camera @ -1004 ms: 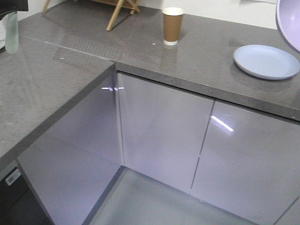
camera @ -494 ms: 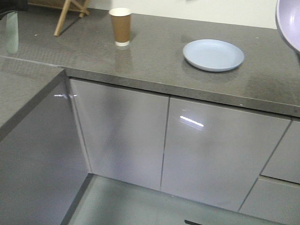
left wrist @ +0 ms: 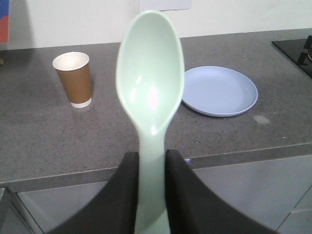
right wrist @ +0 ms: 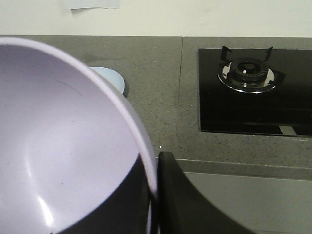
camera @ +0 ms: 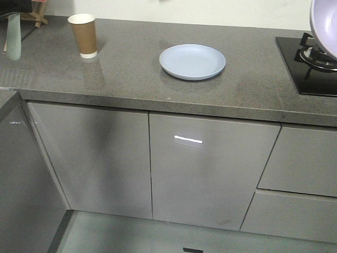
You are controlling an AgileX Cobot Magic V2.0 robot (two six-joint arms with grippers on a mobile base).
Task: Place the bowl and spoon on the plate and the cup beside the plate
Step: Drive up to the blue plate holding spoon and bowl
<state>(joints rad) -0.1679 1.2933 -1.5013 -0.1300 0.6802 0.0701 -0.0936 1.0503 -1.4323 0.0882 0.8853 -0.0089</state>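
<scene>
The pale blue plate [camera: 192, 61] lies on the grey counter, also seen in the left wrist view as the plate [left wrist: 220, 90] and peeking behind the bowl as the plate [right wrist: 111, 78]. The brown paper cup [camera: 85, 35] stands upright to its left, cup [left wrist: 74, 78]. My left gripper [left wrist: 152, 161] is shut on the handle of the mint-green spoon [left wrist: 150, 78], held upright in front of the counter. My right gripper [right wrist: 155, 168] is shut on the rim of the lavender bowl [right wrist: 58, 141], whose edge shows at the front view's top right, bowl [camera: 325, 23].
A black gas hob [camera: 310, 63] with a burner [right wrist: 246, 74] sits at the counter's right end. Grey cabinet doors [camera: 205, 168] and drawers run below the counter edge. A wooden stand [camera: 37, 13] is at the far left back.
The view has swung so the cup and plate slid leftward in the front view, and the gas hob has come into sight. The bowl and spoon stay held.
</scene>
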